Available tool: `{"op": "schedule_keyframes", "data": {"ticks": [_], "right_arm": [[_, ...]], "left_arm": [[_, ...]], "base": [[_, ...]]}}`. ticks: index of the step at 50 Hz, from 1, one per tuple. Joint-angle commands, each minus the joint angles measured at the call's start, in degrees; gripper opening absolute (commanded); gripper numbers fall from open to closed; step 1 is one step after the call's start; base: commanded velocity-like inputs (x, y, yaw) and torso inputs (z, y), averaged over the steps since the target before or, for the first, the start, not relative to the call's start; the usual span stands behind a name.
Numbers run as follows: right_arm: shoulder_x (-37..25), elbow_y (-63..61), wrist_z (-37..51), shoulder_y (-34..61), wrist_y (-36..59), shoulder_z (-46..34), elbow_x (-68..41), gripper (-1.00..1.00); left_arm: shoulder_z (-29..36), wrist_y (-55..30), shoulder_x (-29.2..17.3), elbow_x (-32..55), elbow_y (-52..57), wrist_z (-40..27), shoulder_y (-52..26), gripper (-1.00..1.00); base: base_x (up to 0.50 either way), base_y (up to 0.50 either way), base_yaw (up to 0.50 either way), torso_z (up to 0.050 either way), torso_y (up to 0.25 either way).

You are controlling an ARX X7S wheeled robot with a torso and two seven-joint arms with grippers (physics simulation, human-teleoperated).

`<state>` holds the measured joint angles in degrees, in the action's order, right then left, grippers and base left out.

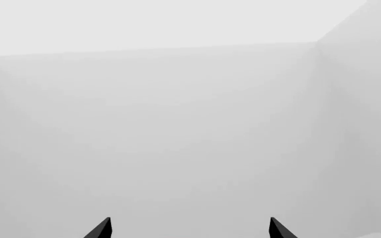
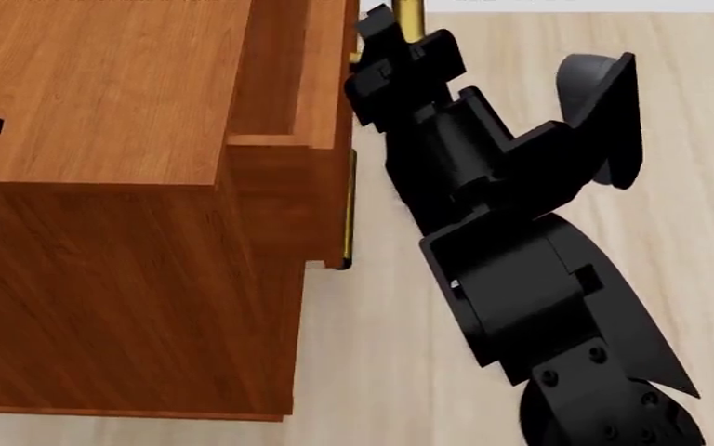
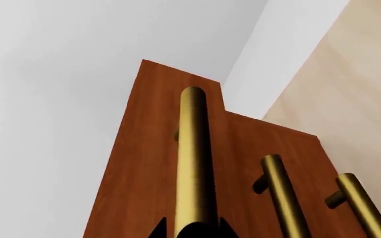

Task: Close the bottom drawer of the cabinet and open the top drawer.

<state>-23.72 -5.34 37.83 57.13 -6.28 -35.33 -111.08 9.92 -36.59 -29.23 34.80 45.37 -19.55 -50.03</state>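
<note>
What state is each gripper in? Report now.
Left gripper: open, holding nothing.
Right gripper: shut on the horizontal brass bar handle of the reddish-brown wooden top drawer.

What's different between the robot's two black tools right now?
The right tool has its fingertips on either side of the brass handle of the top drawer, closed on it. The left tool holds nothing, with its fingertips spread apart. The right tool is at the cabinet, while the left tool faces only a blank pale wall. Both have black, pointed fingertips.
</note>
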Motion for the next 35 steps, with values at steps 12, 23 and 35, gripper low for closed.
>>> {"op": "schedule_keyframes", "data": {"ticks": [12,23,35], "right_arm": [[-3.4,-5.1,-3.6,0.2,-1.3,2.5,0.7,-1.0],[-4.8,-6.0,-3.5,-0.4,-2.0,3.8,0.6,-1.0],[-6.6,-6.8,-2.9,-1.0,-2.7,5.5,0.2,-1.0]], "left_arm": [[0.5,0.3,0.1,0.2,-0.2,-0.2,-0.5,1.0],[0.9,0.3,0.2,0.2,-0.5,-0.3,-1.1,1.0],[1.1,0.3,0.2,0.3,-0.6,-0.4,-1.5,1.0]], "base": [[0.0,0.0,0.0,0.002,0.008],[0.0,0.0,0.0,0.003,0.008],[0.0,0.0,0.0,0.003,0.008]]}}
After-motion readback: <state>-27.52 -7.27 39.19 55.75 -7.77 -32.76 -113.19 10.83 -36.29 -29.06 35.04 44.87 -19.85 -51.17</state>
